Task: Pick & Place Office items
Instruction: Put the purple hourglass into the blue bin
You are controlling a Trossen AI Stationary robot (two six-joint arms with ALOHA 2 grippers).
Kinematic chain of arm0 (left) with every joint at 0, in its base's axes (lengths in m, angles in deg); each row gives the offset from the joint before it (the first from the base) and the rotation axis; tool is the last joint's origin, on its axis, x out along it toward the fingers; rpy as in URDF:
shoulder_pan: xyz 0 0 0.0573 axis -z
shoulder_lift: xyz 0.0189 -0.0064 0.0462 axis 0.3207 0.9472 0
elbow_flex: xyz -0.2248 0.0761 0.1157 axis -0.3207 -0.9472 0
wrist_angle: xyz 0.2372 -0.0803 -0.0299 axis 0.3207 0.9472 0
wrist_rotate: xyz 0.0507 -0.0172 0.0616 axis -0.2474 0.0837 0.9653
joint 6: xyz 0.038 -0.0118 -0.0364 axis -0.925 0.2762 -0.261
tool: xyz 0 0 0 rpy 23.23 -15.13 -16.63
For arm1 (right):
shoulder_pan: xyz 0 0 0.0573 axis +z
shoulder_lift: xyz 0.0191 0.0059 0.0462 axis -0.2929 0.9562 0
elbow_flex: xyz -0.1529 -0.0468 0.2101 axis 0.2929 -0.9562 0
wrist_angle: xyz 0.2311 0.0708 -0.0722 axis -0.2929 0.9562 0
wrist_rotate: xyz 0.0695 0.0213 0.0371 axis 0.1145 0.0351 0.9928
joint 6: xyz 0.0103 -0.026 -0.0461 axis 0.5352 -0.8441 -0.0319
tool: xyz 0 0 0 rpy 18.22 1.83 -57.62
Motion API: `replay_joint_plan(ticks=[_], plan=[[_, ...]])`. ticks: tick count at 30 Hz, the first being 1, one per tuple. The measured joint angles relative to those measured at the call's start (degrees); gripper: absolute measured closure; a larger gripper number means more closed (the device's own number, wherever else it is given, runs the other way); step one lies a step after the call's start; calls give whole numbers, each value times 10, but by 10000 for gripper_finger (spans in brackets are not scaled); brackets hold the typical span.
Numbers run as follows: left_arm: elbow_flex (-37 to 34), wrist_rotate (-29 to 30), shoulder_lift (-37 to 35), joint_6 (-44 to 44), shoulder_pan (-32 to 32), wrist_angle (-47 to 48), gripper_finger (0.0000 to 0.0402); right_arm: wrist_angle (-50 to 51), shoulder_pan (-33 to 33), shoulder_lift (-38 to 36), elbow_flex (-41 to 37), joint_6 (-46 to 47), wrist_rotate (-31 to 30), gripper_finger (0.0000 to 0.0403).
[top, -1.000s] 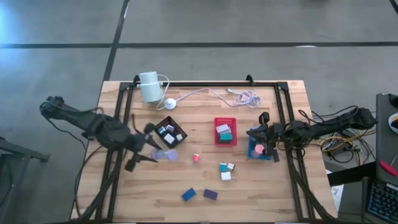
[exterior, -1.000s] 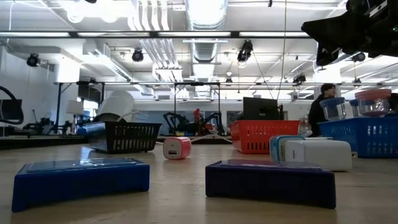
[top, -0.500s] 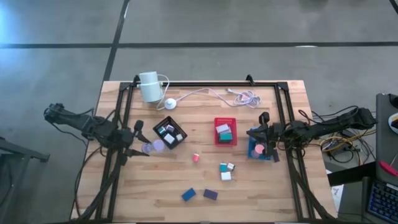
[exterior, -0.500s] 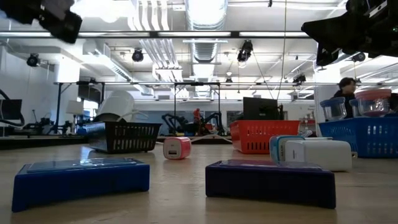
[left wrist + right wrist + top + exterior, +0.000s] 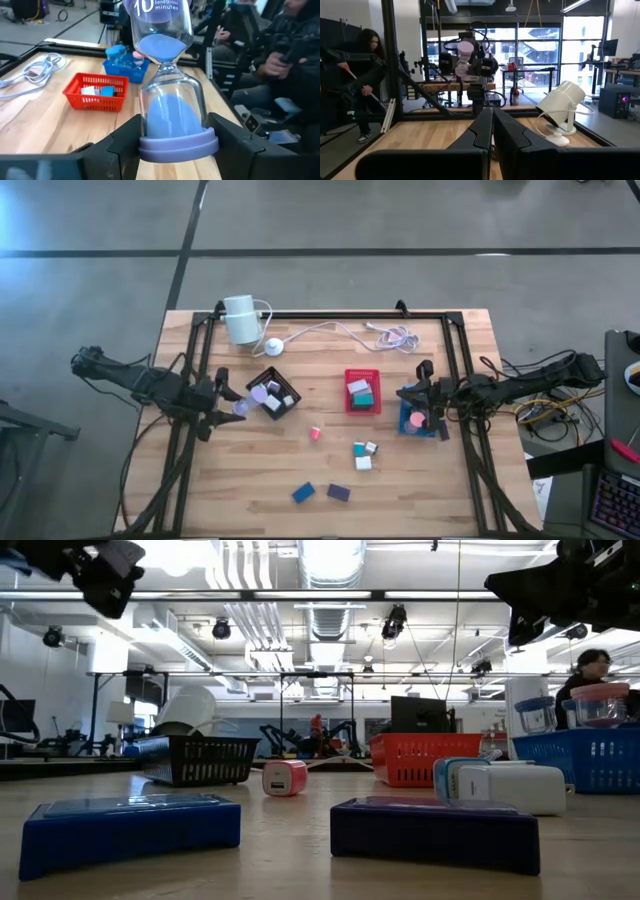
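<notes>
Holding a purple sand timer (image 5: 167,95) between its fingers, your left gripper (image 5: 228,402) sits lifted off the wood at about nine o'clock on the table, just beside the black tray (image 5: 274,392). The timer stands upright in the grip, base down, its blue sand partly settled in the lower bulb.

Your right gripper (image 5: 424,402) waits at three o'clock over the blue tray (image 5: 405,424), its fingers pressed together with nothing between them.

As for progress, you are partway through. The black tray already holds a few small pieces, the red tray (image 5: 349,406) at the centre holds a white and a teal block, and the blue tray carries a pink piece. Still loose on the wood are a pink block (image 5: 315,434) just below centre, a teal and white cluster (image 5: 363,454) toward five o'clock, and a blue block (image 5: 304,493) with a purple block (image 5: 338,493) at six o'clock.

By my judgement, the timer is the item in hand and still needs setting down, and at least those loose pieces remain to be sorted.
</notes>
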Motion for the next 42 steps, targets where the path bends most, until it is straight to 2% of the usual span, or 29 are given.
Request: replay_joint_plan(ticks=[5,8,14,20,24,29,35,42], plan=[[77,2,113,-5,-5,0,204,-17,0,1,0,-33,1,388],[141,0,192,-18,-9,14,204,-11,3,3,10,-79,8,370],[289,-15,353,-46,-26,94,204,76,13,45,81,-136,18,295],[418,-20,494,-48,-63,207,204,183,37,127,191,-233,18,210],[485,-39,572,-59,-87,267,204,213,61,189,251,-290,0,180],[555,-79,651,-85,-105,308,204,229,86,265,304,-328,-67,165],[633,-87,714,-117,-110,351,204,226,93,331,347,-359,-114,150],[695,-90,753,-135,-114,380,204,226,93,365,378,-383,-119,121]])
